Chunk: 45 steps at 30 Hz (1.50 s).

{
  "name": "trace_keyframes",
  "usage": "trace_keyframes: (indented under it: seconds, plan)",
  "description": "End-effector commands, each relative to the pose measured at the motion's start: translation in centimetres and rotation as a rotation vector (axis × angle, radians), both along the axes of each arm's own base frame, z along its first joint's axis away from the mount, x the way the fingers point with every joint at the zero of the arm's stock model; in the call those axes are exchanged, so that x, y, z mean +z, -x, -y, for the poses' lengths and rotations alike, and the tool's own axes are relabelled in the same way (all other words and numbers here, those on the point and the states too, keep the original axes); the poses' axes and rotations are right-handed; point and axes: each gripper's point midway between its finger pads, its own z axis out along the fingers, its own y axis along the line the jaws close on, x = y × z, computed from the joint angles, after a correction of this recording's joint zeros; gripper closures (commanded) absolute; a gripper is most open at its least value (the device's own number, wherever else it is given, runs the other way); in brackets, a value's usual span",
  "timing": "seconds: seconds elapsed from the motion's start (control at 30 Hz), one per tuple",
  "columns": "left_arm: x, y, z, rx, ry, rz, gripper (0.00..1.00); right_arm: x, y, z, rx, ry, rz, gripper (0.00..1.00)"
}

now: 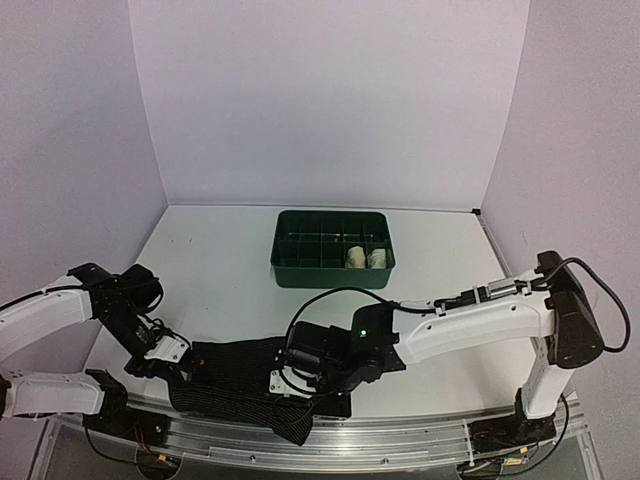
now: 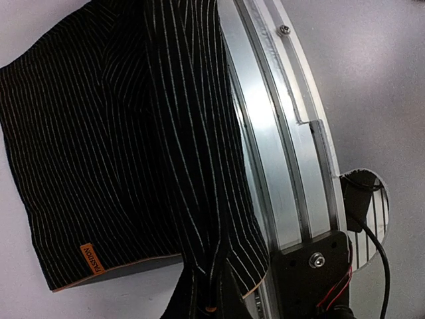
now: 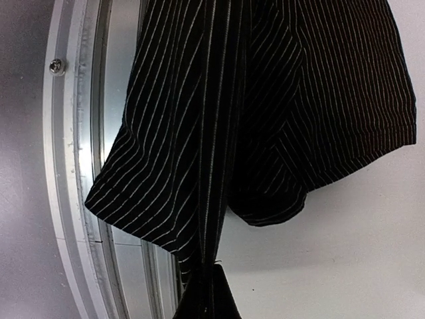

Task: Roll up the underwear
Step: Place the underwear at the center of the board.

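Both the left gripper (image 1: 172, 362) and the right gripper (image 1: 284, 386) are clamped on the black striped underwear (image 1: 235, 372), which lies along the near edge of the table (image 1: 215, 265). Its front part hangs over the metal rail (image 1: 420, 432). A green tray (image 1: 300, 262) sits well behind.

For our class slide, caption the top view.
Left gripper and right gripper hold black pinstriped cloth underwear over the white table's near edge.
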Motion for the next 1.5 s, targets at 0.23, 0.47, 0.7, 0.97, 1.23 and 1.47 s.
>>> trace_keyframes:
  seconds: [0.23,0.47,0.7,0.97,1.23,1.47]
  plan:
    - [-1.4,-0.2,-0.5,-0.062,-0.107,-0.013,1.0,1.2,-2.0,-1.3,-0.061,-0.076,-0.062,1.0]
    - [-1.6,-3.1,0.1,-0.04,-0.116,0.092,1.0,2.7,-3.2,-2.6,-0.018,-0.141,-0.053,1.0]
    - [0.1,-0.6,-0.1,-0.153,-0.069,0.092,1.0,1.4,4.2,-1.9,0.175,-0.118,-0.196,1.0]
    - [0.0,2.1,-1.0,-0.367,0.05,0.3,0.31,-1.2,5.5,-2.3,0.164,-0.069,-0.209,0.81]
    - [0.1,-0.4,-1.1,-0.221,-0.047,0.28,0.19,4.4,4.8,-3.4,0.115,-0.204,-0.18,0.22]
    - [1.8,-5.2,2.4,0.105,0.003,0.107,0.44,10.9,-0.3,-3.8,-0.035,-0.406,-0.252,0.22]
